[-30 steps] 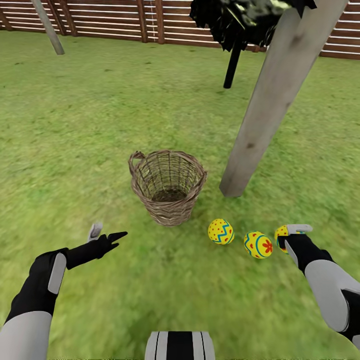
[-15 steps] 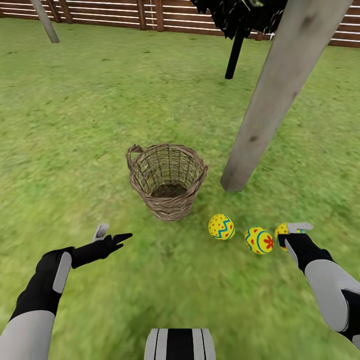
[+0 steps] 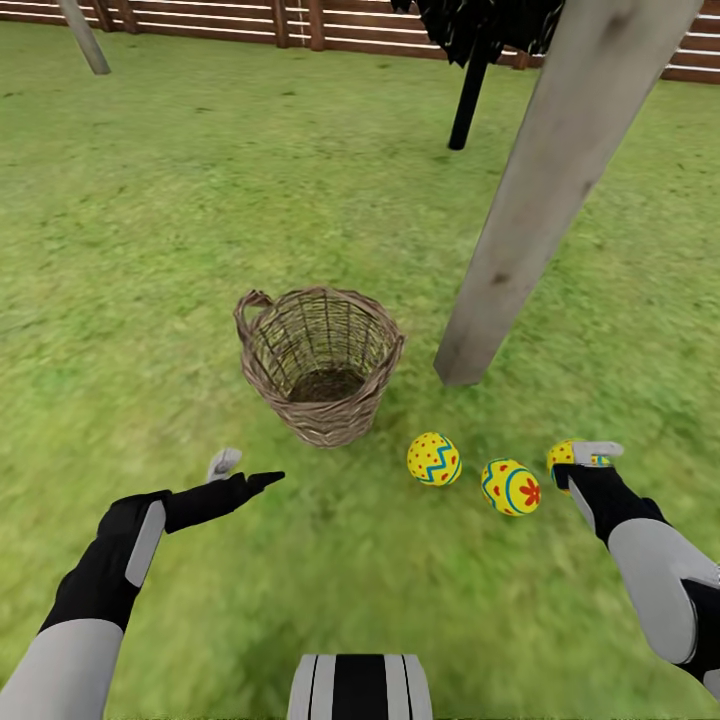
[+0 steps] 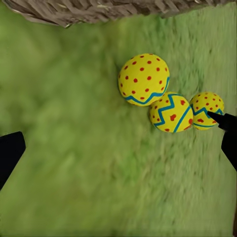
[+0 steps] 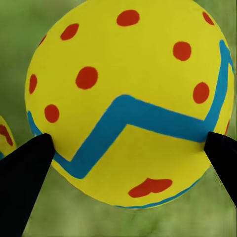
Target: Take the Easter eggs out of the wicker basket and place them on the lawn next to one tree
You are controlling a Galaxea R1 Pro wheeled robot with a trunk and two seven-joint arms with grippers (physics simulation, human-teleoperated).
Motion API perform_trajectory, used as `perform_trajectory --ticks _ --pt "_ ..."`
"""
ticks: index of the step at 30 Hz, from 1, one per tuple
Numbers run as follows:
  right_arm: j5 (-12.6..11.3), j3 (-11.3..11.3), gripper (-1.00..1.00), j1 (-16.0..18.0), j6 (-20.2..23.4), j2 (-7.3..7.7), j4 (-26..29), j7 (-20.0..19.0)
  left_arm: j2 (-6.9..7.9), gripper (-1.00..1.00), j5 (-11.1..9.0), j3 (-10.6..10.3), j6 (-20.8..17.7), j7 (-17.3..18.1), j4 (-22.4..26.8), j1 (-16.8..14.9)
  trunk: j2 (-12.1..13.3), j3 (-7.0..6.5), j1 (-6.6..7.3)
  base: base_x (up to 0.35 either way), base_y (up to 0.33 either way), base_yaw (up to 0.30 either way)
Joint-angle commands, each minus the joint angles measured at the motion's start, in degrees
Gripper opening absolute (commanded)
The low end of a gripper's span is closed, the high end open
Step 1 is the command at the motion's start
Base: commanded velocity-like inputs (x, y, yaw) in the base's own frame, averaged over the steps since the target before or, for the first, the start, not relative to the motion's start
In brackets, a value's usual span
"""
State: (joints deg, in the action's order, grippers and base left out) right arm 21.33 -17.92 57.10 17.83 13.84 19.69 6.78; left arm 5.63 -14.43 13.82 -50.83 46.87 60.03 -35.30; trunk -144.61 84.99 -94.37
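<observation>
Outdoors: mottled lawn (image 3: 180,200), slat fence (image 3: 230,20), apparently level.

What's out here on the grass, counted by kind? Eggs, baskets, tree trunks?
Eggs: 3, two on the grass, one held in my right gripper, none in the basket
Basket: 1
Tree trunks: 3, thick pale, thin black, slim grey
Total: 7
</observation>
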Motion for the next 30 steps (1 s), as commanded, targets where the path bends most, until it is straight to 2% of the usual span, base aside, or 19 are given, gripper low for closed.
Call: perform_trajectory --ticks 1,17,21,30 --pt "0.3 -0.1 -1.00 0.0 -0.8 -0.08 0.1 -0.1 -0.01 1.00 0.0 0.1 -0.2 0.2 0.0 0.0 0.0 0.26 -0.01 0.000 0.000 0.000" --pt "0.2 0.0 -1.00 0.0 -1.1 -0.13 0.2 0.5 0.08 1.00 -0.1 0.1 -0.3 0.1 0.1 0.0 -0.2 3.81 -0.43 0.000 0.000 0.000" --pt "0.0 -0.1 -1.00 0.0 -1.0 -0.07 0.1 3.3 0.08 1.00 -0.1 0.1 -0.3 0.1 0.2 0.0 -0.3 4.69 -0.53 0.000 0.000 0.000" --pt "-0.1 -0.1 -1.00 0.0 -1.0 -0.04 -0.1 3.5 0.08 1.00 -0.1 0.1 -0.3 0.1 0.2 0.0 -0.4 6.69 -0.76 0.000 0.000 0.000"
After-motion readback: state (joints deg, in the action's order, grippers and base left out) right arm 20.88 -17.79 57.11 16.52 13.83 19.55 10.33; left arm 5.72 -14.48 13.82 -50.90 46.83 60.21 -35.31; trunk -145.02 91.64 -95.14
